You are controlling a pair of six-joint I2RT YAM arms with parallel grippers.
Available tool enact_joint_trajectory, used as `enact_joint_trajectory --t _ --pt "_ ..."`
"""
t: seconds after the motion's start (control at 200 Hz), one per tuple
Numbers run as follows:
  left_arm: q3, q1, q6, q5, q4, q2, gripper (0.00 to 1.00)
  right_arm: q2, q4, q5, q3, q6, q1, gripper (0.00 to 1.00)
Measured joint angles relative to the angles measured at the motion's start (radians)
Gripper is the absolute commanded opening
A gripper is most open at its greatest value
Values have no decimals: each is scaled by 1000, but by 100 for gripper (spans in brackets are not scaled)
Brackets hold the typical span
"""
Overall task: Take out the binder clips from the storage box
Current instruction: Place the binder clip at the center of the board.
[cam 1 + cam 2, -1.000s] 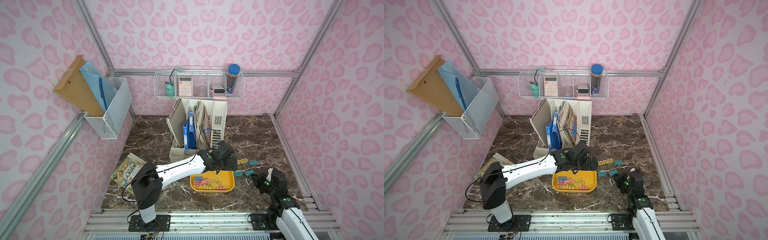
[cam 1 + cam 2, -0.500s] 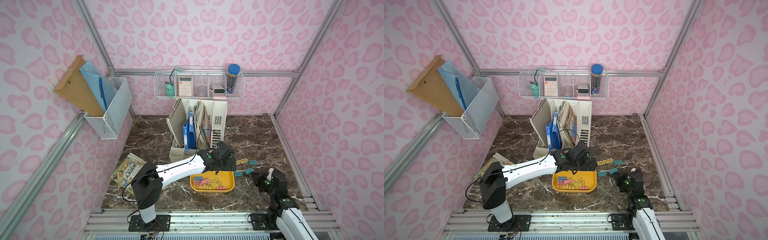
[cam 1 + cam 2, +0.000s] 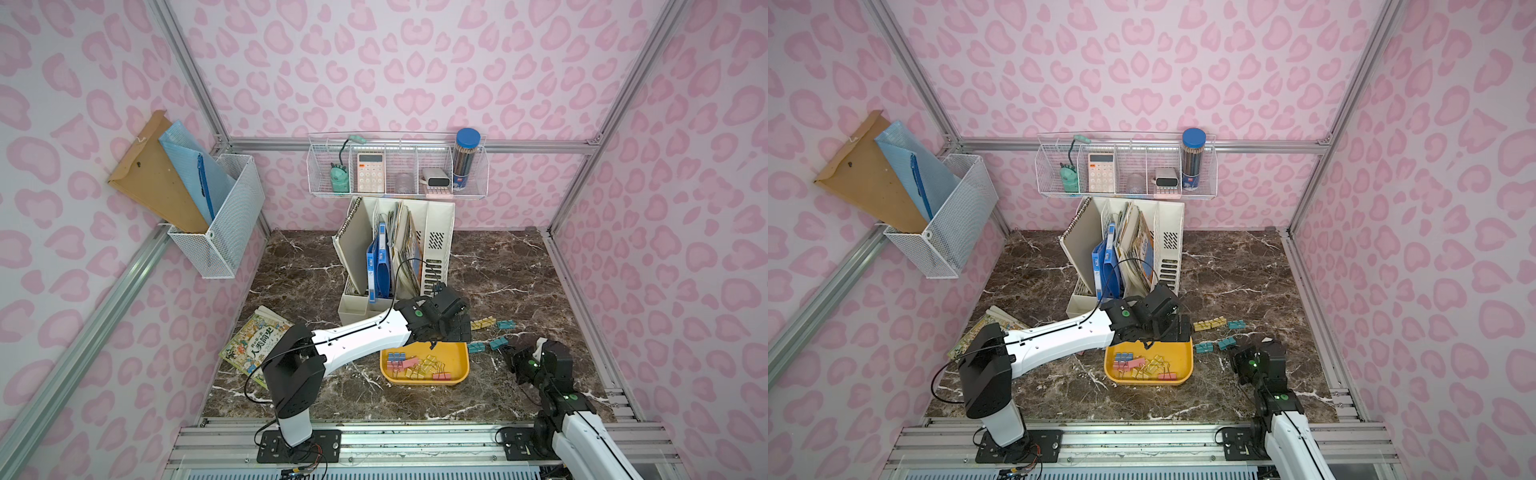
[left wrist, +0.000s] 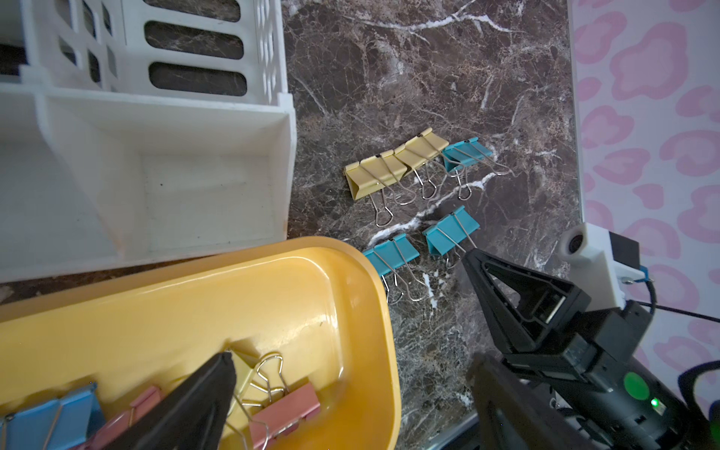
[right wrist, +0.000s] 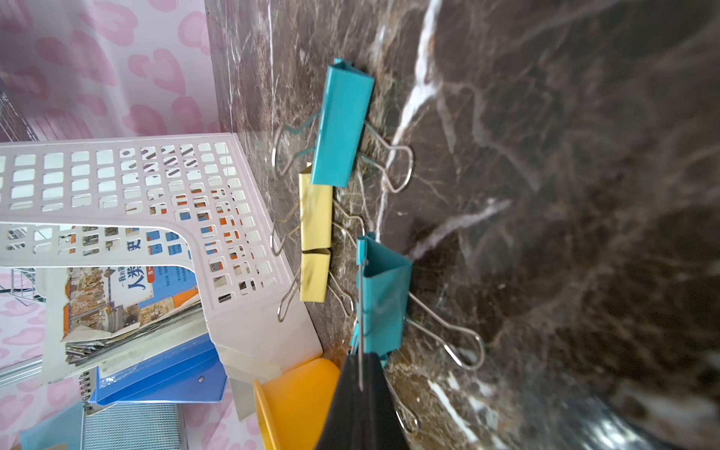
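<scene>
The yellow storage box (image 3: 424, 380) (image 4: 374, 311) lies on the marble floor with several pink, yellow and blue binder clips (image 3: 415, 365) (image 4: 284, 413) in it. Outside it, to the right, lie two yellow clips (image 4: 374, 175) and three teal ones (image 4: 465, 154). My left gripper (image 3: 453, 332) (image 4: 350, 356) is open and hovers well above the box's right part. My right gripper (image 3: 505, 350) (image 5: 360, 358) is shut low on the marble, with the upright wire handle of a teal clip (image 5: 383, 296) (image 4: 450, 230) in its tips. That clip rests on the floor.
The cream file organiser (image 3: 432, 249) stands just behind the box and the left gripper. A picture book (image 3: 255, 343) lies at the left. Wire baskets (image 3: 216, 224) (image 3: 395, 170) hang on the walls. The right wall rail (image 3: 582, 316) runs close to the loose clips.
</scene>
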Motion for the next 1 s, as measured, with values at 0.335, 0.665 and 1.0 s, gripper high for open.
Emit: enact_joint_trajectory --t 0.335,0.665,1.0 --pt "-2 4 -12 0 0 0 99 37 41 -8 -3 25 5 11" --pt "-11 6 -15 1 0 -4 99 41 3 -9 37 -10 14 24" --pt "-11 10 -15 2 1 -9 99 85 -36 -99 63 -111 19 26"
